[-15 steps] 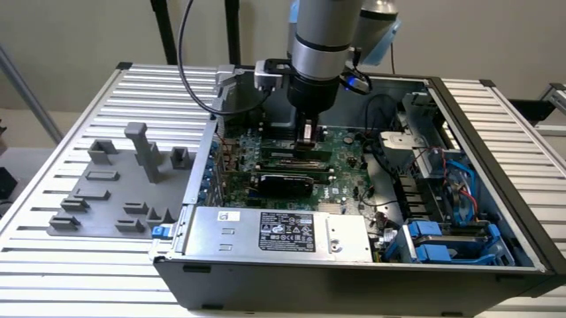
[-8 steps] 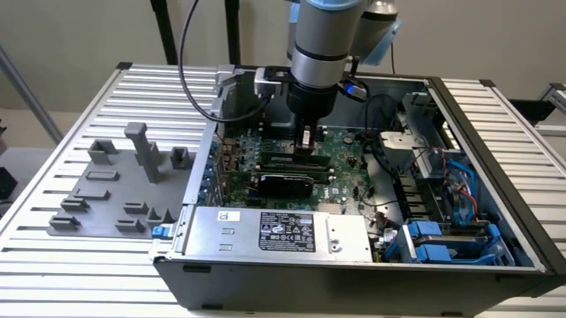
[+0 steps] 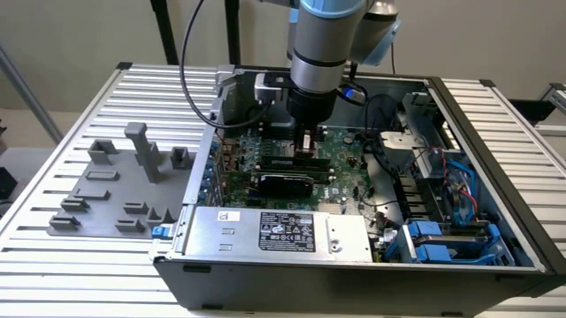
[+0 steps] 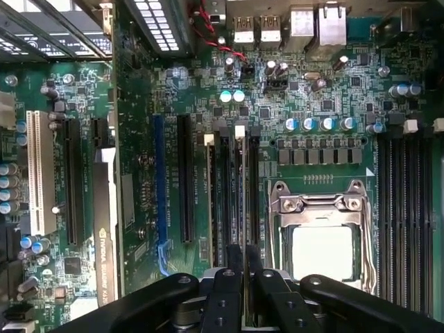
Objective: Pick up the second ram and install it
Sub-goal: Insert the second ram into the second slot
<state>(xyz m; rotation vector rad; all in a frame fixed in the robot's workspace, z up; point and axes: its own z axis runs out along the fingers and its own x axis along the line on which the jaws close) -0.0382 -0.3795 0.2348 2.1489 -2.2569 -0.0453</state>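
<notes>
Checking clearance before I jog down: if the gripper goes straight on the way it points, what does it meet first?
Most likely the motherboard's black memory slots right under the gripper, which grips the memory stick edge-on above them. Depth is unclear, so the stick may already be touching.

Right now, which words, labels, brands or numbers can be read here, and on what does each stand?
"NVIDIA": white print on the black graphics card.
Black-and-white label on the grey metal power supply box: too small to read.
White print on the green motherboard: too small to read.
Thin green memory stick, clamped edge-on in the end effector: no text shows.
</notes>
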